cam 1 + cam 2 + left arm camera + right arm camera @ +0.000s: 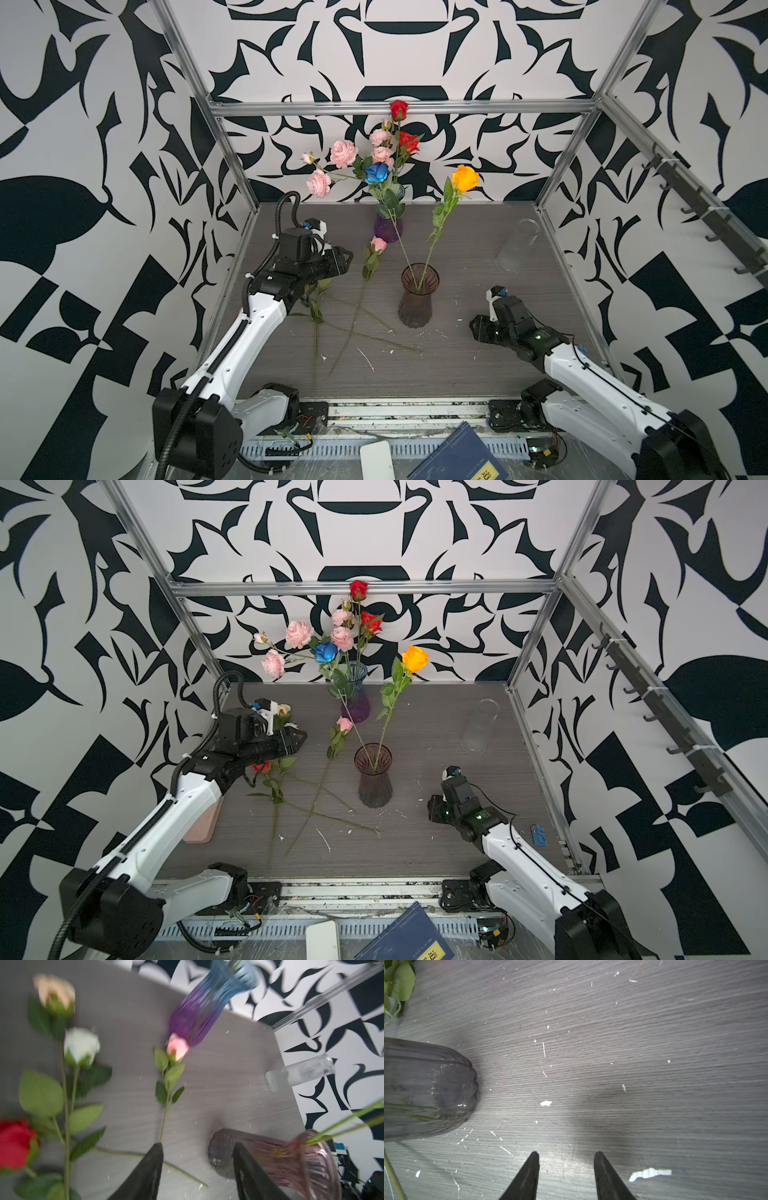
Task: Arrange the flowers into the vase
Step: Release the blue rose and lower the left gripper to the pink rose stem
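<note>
A brownish ribbed glass vase (419, 297) stands mid-table and holds an orange rose (465, 178) and a blue rose (377, 173). Left of it, loose flowers lie on the table: a pink rose (378, 244) (177, 1046), a white rose (82, 1044), a cream rose (55, 991) and a red rose (15, 1142). My left gripper (347, 259) (197, 1145) hovers over these stems, open, with nothing between its fingers. My right gripper (478, 328) (566, 1153) is low over the bare table right of the vase (425, 1088), open and empty.
At the back stands a purple-blue vase (388, 226) with a pink spray and red roses. A clear glass cylinder (516, 245) stands at the right rear. A pink flat object (203, 820) lies under the left arm. A phone (376, 459) and a blue book (457, 457) lie in front.
</note>
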